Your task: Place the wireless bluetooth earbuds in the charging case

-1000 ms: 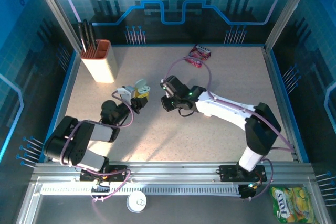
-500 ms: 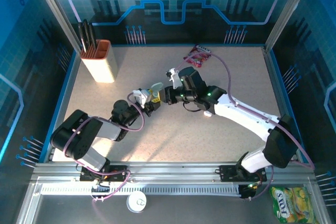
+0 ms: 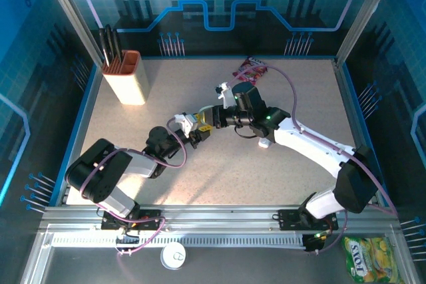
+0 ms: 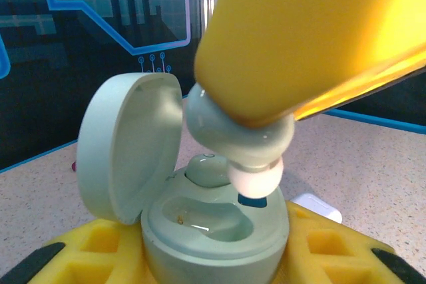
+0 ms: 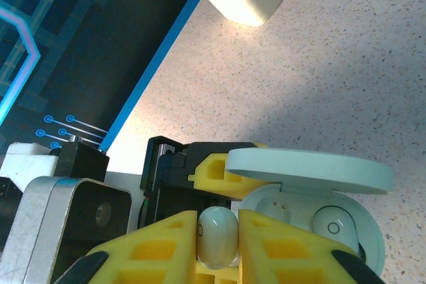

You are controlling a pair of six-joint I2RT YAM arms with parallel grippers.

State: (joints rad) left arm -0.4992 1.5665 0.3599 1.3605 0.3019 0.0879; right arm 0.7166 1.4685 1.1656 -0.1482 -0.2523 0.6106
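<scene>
Earbud (image 4: pixel 253 151), pinched in the narrowly closed right pincer (image 3: pixel 214 119), hangs just above the empty socket of the open charging case (image 4: pixel 213 231) clamped in the left pincer (image 3: pixel 194 128), so insertion seems in hand and next needs a straight, gentle lowering.

The charging case (image 4: pixel 213 237) is pale mint green, lid and all, and the earbud (image 4: pixel 239 144) is the same pale green with a white tip. The right gripper (image 5: pixel 216 239) and left gripper (image 4: pixel 210 261) both have bright yellow fingers (image 5: pixel 279 251) on black mounts. The table (image 5: pixel 346 64) is beige with fine dark speckles and a blue edge, the walls (image 3: pixel 219 4) dark with bright blue line patterns, and the knife block (image 3: pixel 126 81) cream with an orange-brown top.
</scene>
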